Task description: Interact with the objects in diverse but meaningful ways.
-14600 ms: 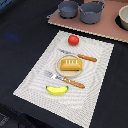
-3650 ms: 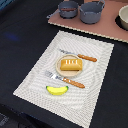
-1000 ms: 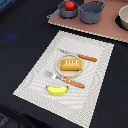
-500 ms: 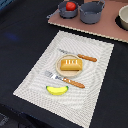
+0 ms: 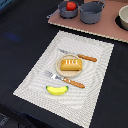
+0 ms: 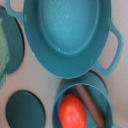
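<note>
— Where's the red tomato?
— In the small grey pot beside the dark brown sausage, at the toy kitchen set's near left corner; the bigger pot sits just beside it.
— Your gripper?
— I cannot tell; my fingers don't show.

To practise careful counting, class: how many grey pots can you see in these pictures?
2. The smaller pot, holding the red tomato, stands at the exterior view's far left of the toy kitchen top; the larger pot sits beside it, empty. Others may lie outside the frame.
</note>
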Available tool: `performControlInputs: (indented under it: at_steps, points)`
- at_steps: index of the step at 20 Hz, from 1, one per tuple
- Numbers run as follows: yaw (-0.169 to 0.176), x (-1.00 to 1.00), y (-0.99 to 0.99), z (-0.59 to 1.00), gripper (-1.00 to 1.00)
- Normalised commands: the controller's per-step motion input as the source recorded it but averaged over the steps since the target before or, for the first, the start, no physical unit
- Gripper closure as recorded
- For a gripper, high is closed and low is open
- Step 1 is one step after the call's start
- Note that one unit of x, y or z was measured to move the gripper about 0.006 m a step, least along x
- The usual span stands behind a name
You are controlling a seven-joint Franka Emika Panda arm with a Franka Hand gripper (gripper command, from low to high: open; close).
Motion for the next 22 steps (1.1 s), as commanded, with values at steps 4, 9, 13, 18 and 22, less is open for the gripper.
performControlInputs:
  at_steps: [4, 9, 13, 18, 22]
  points:
    - [0.023, 0.53, -0.25, 0.49, -1.00]
    - [0.000, 0.77, -0.24, 0.32, -1.00]
    - [0.000, 0.82, -0.26, 0.02, -1.00]
    - [0.000, 0.56, -0.13, -0.22, -1.00]
    - [0.000, 0.34, -0.08, -0.32, -1.00]
